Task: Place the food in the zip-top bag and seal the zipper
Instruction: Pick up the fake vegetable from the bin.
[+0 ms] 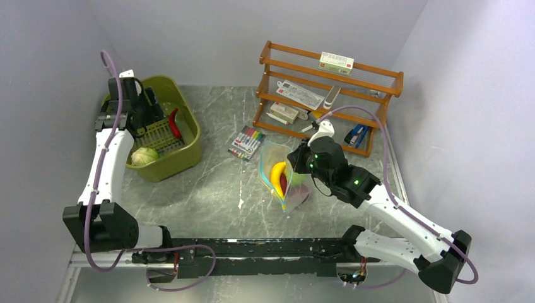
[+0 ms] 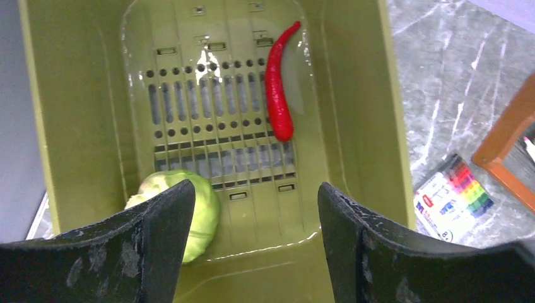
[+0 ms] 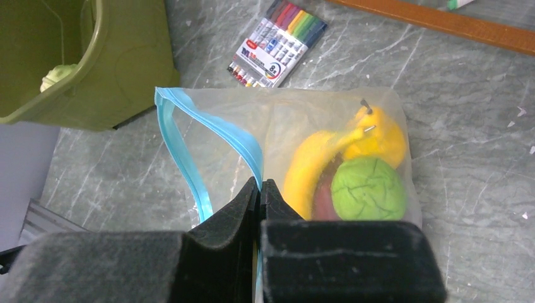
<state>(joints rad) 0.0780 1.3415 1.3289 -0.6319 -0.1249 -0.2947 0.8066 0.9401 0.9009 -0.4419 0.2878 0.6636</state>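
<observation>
Near the middle of the grey marbled table (image 1: 214,189), the right gripper (image 3: 258,186) has its 2 black fingers pressed fully together on the mouth edge of the clear, soft plastic zip-top bag (image 3: 315,113), pinching it at the thin teal-blue zipper (image 3: 180,151), which gapes in a loop to the left of the grip. Inside the bag lie 4 toy pieces: a yellow plastic banana (image 3: 309,170), a green round piece (image 3: 368,188), a purple-red piece (image 3: 325,202) wedged between them, and an orange-yellow round piece (image 3: 382,136) beyond. Just past the bag lies a flat pack of coloured markers (image 3: 277,41). At the far left, the left gripper (image 2: 254,189) hangs over the olive-green plastic tub (image 2: 359,95), jaws wide apart and holding nothing. On the tub's slotted floor a pale green round piece (image 2: 202,208) sits at the near end and a red plastic chili (image 2: 277,82) lies farther in. A brown wooden rack (image 1: 328,95) stands at the far right.
</observation>
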